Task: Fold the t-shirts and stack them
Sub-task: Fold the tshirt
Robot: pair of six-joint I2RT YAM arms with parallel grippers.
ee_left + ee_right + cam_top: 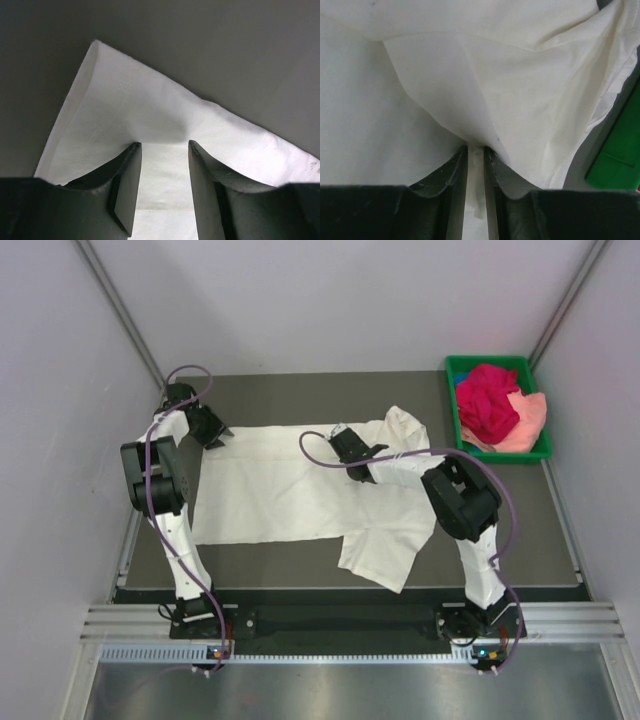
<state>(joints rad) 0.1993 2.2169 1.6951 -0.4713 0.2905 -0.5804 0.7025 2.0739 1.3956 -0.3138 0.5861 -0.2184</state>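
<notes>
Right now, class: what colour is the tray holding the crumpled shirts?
Green; the tray shows best in the top external view.

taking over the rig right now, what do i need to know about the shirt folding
Left gripper: jaws part open astride the far left corner of the cream-white t-shirt; whether it grips is unclear.
Right gripper: pinched shut on a fold of that shirt toward its right end.
Magenta-red t-shirt, peach-pink t-shirt and blue t-shirt: crumpled in the green tray.
Done: cream-white t-shirt laid out on the table, not yet folded up.
Left: fold it, fold the other three, stack all four.
</notes>
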